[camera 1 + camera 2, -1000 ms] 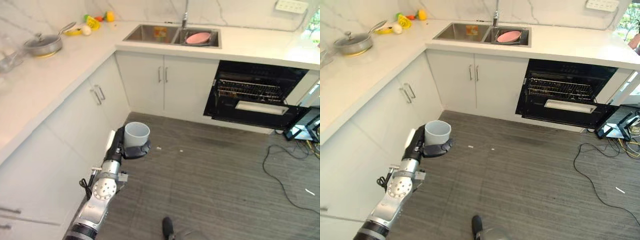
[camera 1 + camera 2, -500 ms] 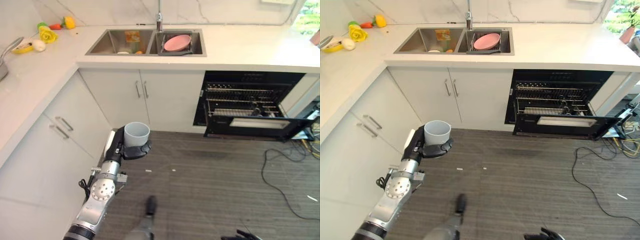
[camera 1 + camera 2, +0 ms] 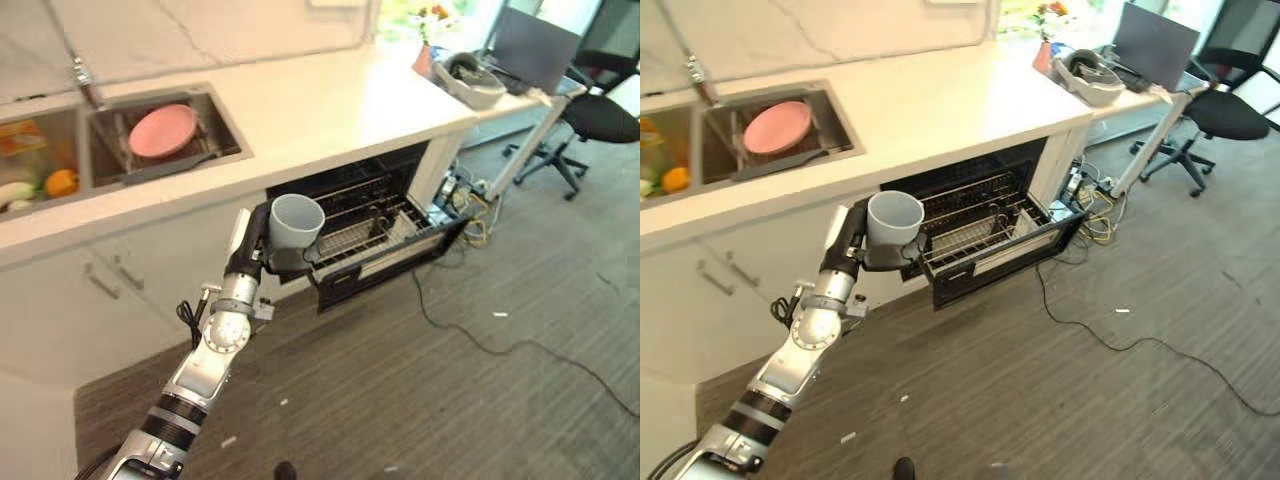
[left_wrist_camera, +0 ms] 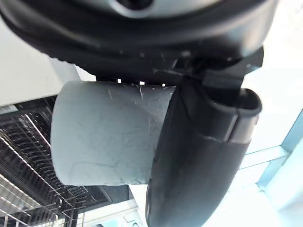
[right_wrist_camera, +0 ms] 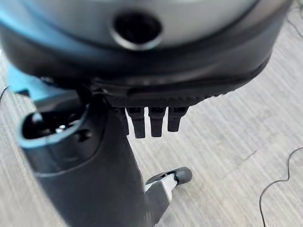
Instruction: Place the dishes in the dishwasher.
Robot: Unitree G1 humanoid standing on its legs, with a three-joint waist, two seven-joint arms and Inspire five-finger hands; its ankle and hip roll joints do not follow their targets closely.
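Observation:
A grey cup point(image 3: 295, 222) stands upright in my left hand point(image 3: 253, 252), whose fingers and thumb curl round its wall point(image 4: 109, 137). The cup hangs in front of the open dishwasher point(image 3: 385, 232), just left of its pulled-out wire rack point(image 3: 975, 228) and lowered door. A pink plate point(image 3: 163, 130) leans in the right basin of the sink point(image 3: 222, 112) on the white counter. My right hand point(image 5: 90, 161) hangs over the wood-grain floor, its fingers relaxed and holding nothing.
Vegetables point(image 3: 60, 183) lie in the left basin. On the counter's far end sit a grey bowl-like thing point(image 3: 470, 80) and a flower pot point(image 3: 428, 55). A black office chair point(image 3: 600, 110) stands beyond. Cables point(image 3: 470, 335) trail across the floor by the dishwasher.
The camera has swung right and closer: the sink now lies at the left and the dishwasher sits right behind the cup. My left hand still holds the cup upright.

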